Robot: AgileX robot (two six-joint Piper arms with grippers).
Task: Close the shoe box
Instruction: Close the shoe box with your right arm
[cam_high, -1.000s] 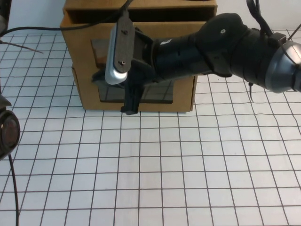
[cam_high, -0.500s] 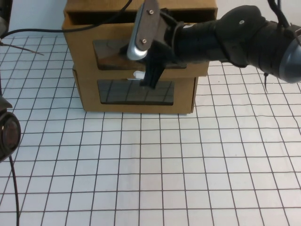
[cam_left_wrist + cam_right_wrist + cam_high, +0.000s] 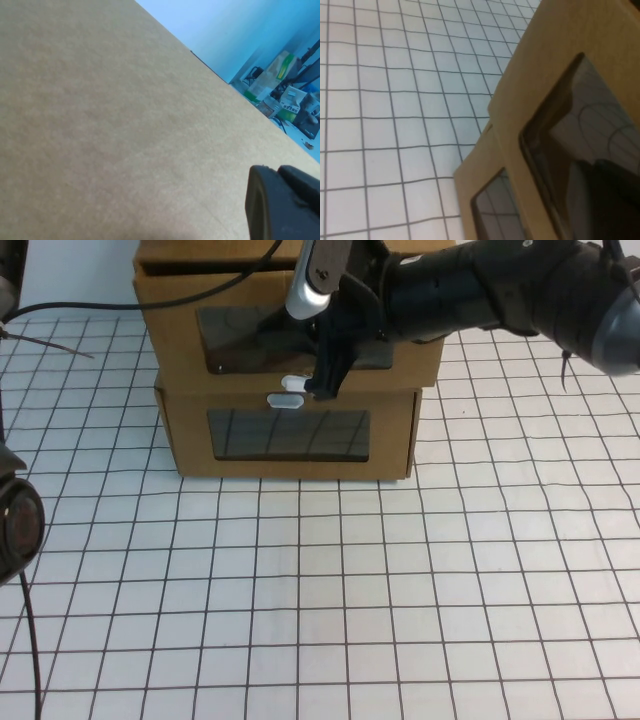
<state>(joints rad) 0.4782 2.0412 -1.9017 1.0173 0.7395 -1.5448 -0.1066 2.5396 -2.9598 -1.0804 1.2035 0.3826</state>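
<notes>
Two brown cardboard drawer boxes are stacked at the back of the table. The upper one is the shoe box [image 3: 170, 340], with a clear window [image 3: 235, 335] and a small white pull tab [image 3: 293, 383] below it. My right gripper [image 3: 325, 380] is shut, and its fingertips rest against the shoe box front beside the tab. The right wrist view shows that window [image 3: 590, 115] close up, next to a dark finger [image 3: 600, 200]. My left gripper [image 3: 282, 205] lies beside a plain cardboard face [image 3: 110, 125]. It does not show in the high view.
The lower box [image 3: 185, 430] has its white tab [image 3: 283, 398] above its window [image 3: 288, 435]. A white gridded table [image 3: 320, 590] stretches in front. A dark part of the left arm [image 3: 15, 525] sits at the left edge, and a black cable [image 3: 80, 302] runs to the box.
My right gripper has pushed against the shoe box front. The shoe box front has slid back toward its shell.
</notes>
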